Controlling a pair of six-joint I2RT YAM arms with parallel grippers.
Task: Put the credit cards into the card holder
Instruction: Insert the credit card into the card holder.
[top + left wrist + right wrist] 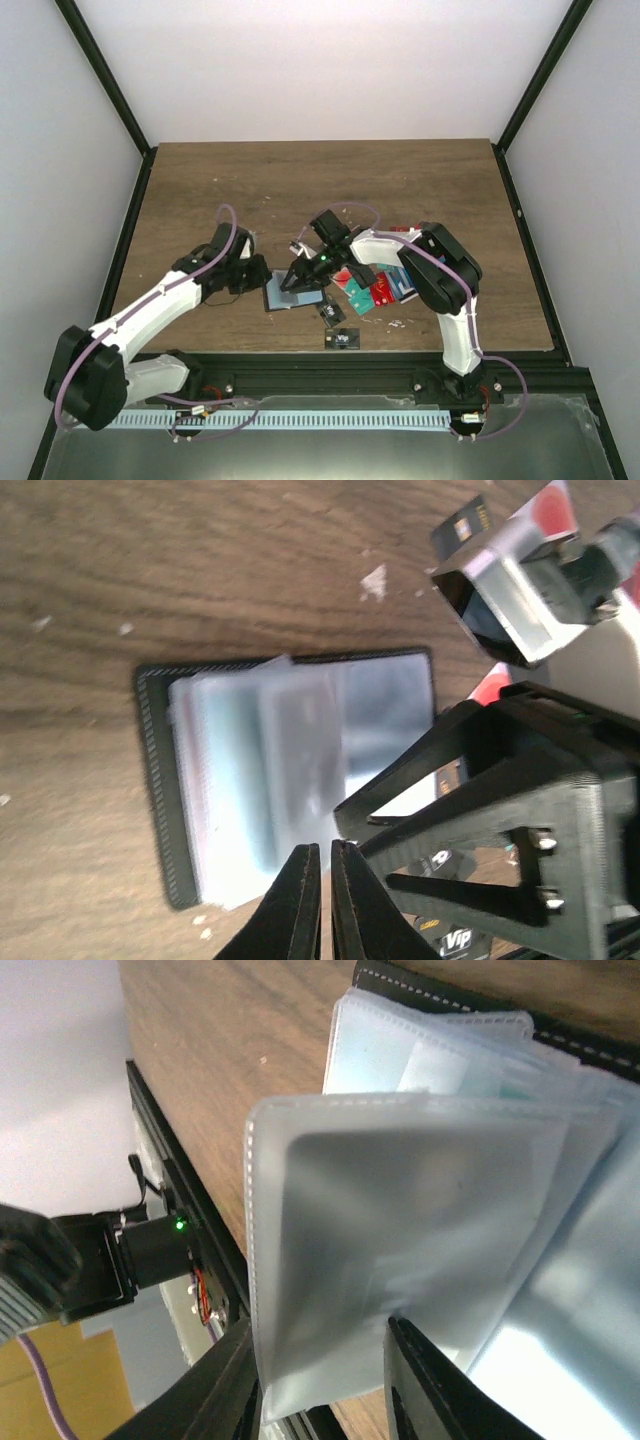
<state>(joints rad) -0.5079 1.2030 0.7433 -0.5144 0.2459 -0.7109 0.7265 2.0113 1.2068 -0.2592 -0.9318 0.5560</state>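
The card holder (287,296) lies open on the table, black cover down and light blue-grey sleeves up; it also shows in the left wrist view (260,770). My right gripper (296,280) is over it, jaws open, with one translucent sleeve (400,1230) standing between its fingers (430,1390). My left gripper (258,275) is at the holder's left edge, its fingers (300,900) shut with nothing seen between them. The credit cards (375,285), red, teal and white, lie in a pile right of the holder. Two black cards (331,313) lie in front of it.
One of the two black cards (343,339) lies near the table's front edge. A white card with a red circle (545,505) and a black VIP card (450,940) show beside the right gripper's body (500,810). The table's front rail (180,1250) is close in front.
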